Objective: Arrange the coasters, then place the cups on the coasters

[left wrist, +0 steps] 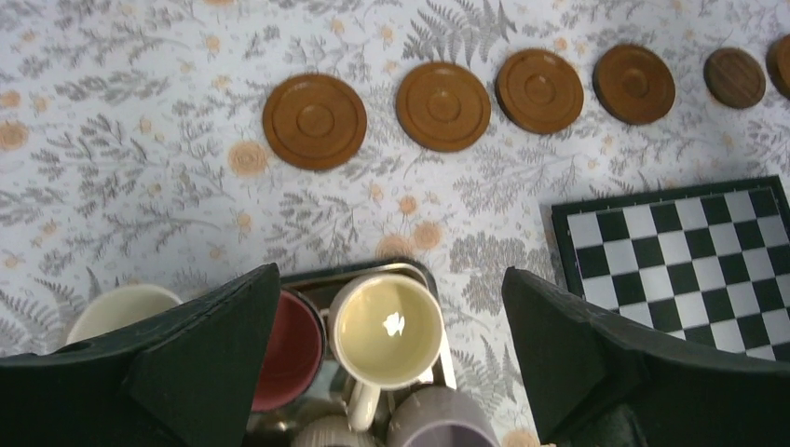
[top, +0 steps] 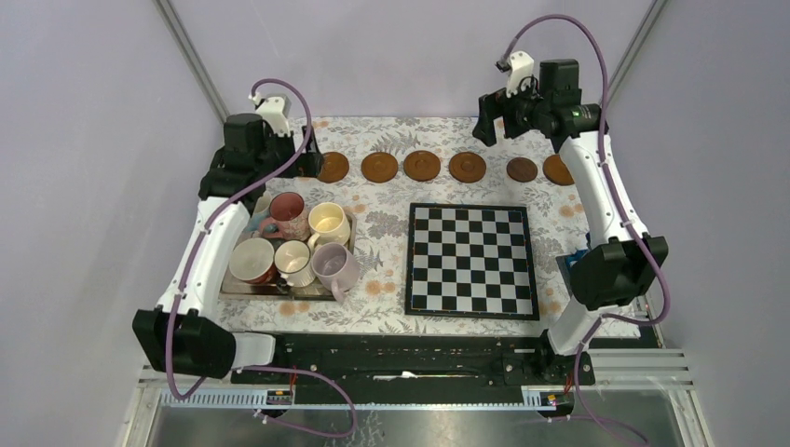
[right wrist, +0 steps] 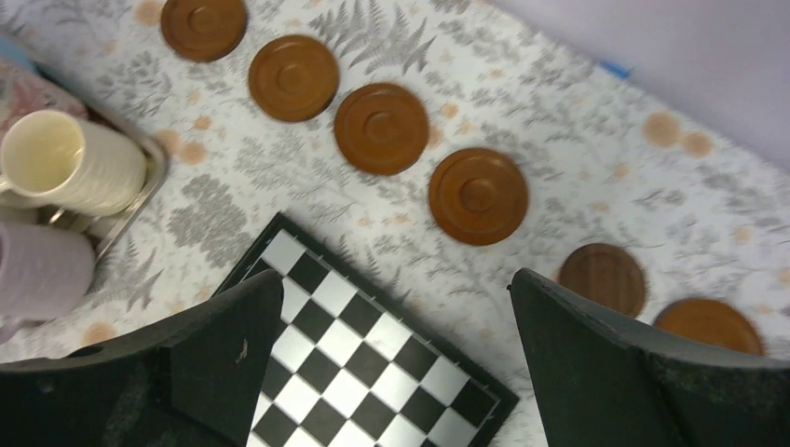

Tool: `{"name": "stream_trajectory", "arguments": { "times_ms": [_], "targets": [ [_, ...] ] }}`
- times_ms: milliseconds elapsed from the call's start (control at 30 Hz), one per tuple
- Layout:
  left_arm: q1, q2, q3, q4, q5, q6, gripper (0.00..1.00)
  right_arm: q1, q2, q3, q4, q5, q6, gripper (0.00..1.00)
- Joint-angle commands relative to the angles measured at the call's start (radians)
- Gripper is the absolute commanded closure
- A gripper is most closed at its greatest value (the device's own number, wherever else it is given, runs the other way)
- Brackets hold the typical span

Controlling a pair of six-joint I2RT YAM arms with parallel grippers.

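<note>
The top camera looks steeply down from above and behind the arm bases and takes in the whole tabletop [top: 382, 237]. The left wrist camera faces down past the left claw [left wrist: 389, 279], high over the far end of the tray [left wrist: 445, 361]. The right wrist camera faces down past the right claw [right wrist: 398, 279], over the far edge of the chessboard [right wrist: 373, 372]. Both wrist views share the coasters [left wrist: 444, 105] and the chessboard.

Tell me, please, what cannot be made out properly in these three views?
- Top view: the light blue cup is mostly hidden between the pink cup and the left arm.
- Left wrist view: a finger of the left hand covers half the pink cup; the right edge cuts the last coaster.
- Right wrist view: a finger of the right hand hides part of the last coaster.
</note>
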State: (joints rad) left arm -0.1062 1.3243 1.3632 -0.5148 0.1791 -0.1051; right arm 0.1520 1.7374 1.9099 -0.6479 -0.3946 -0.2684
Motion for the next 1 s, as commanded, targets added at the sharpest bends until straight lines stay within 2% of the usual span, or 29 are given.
{"name": "stream_trajectory", "arguments": {
  "times_ms": [0,233,400,633,767,867,967],
  "targets": [
    [0.007,-0.092,-0.06,-0.031,0.02,0.024,0.01,-0.015,-0.089,-0.121,0.045,-0.131,0.073,0.0],
    [0.007,-0.167,-0.125,-0.076,-0.019,0.045,0.01,0.078,-0.25,-0.416,0.104,-0.071,0.144,0.02],
    [0.017,-0.207,-0.161,-0.077,-0.05,0.025,0.01,0.253,-0.374,-0.625,0.198,0.032,0.276,0.1],
    [0.068,-0.204,-0.151,-0.079,-0.037,-0.022,0.01,0.571,-0.324,-0.625,0.181,0.201,0.32,0.13],
    [0.117,-0.215,-0.161,-0.07,-0.021,-0.045,0.01,0.791,-0.232,-0.583,0.144,0.415,0.366,0.18],
    [0.171,-0.236,-0.179,-0.062,-0.005,-0.06,0.01,0.916,-0.18,-0.545,0.127,0.458,0.426,0.14],
    [0.203,-0.255,-0.192,-0.058,0.01,-0.069,0.01,1.016,-0.116,-0.475,0.109,0.499,0.468,0.06]
  ]
}}
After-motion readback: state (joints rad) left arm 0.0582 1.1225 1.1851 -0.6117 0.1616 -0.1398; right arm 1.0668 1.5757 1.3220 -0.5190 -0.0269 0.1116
